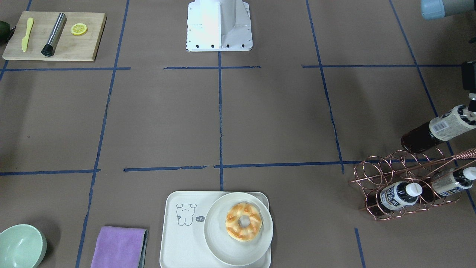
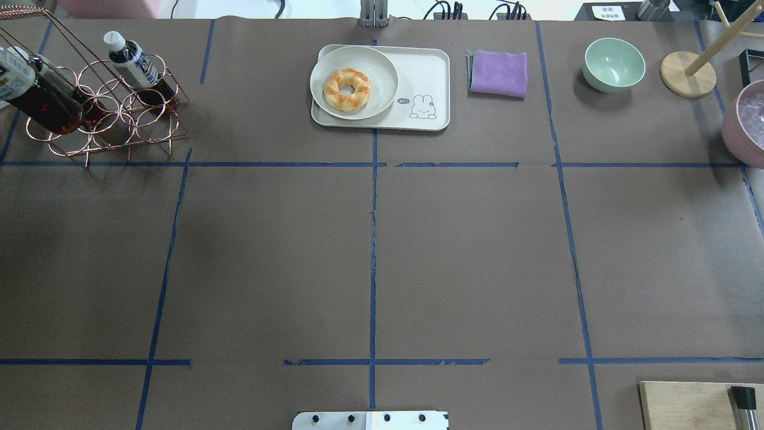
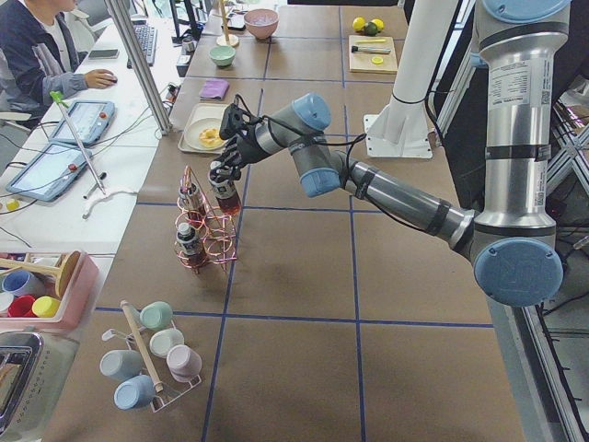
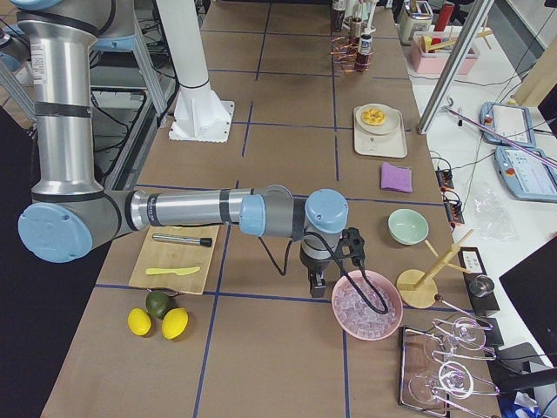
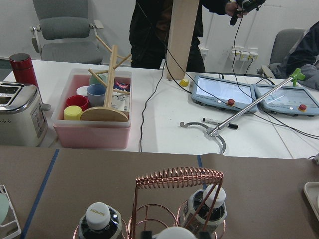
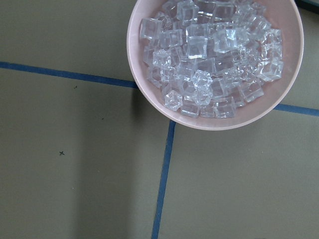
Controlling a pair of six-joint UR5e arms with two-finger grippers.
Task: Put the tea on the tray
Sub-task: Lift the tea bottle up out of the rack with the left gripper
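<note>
1. The left pincer [image 3: 221, 164] is clenched on the white-capped end of the tea [image 1: 436, 130]. In the left wrist view the cap sits between the two fingertips at the bottom edge.
2. The tea hangs tilted from that pincer, off the table [image 2: 268, 251]. Its cap end is up at the fingers and its dark base slants down and away.
3. Just beneath it stands the copper wire rack [image 5: 179, 177]. The tea's base is close to the rack's upper rings, but I cannot tell whether it touches them.
4. A second bottle [image 1: 397, 195] and a third bottle [image 1: 452, 181] of the same kind lie slanted in the rack's rings, caps outward.
5. The tray [image 2: 430, 71] lies well apart from the tea and the left pincer, about midway along the table's far edge.
6. A round plate [image 2: 385, 70] bearing a doughnut [image 2: 347, 89] covers the tray's half toward the rack. The half with the drawn bear is bare.
7. Beyond the tray along the same edge lie a purple cloth [image 2: 499, 73] and then a green bowl [image 2: 615, 63].
8. Farthest off, the right pincer [image 4: 318, 280] hovers well above the table, just beside a pink bowl [image 6: 219, 124] of ice cubes [image 6: 214, 50]. It shows only in a side view, so I cannot tell whether it is released or clenched
</note>
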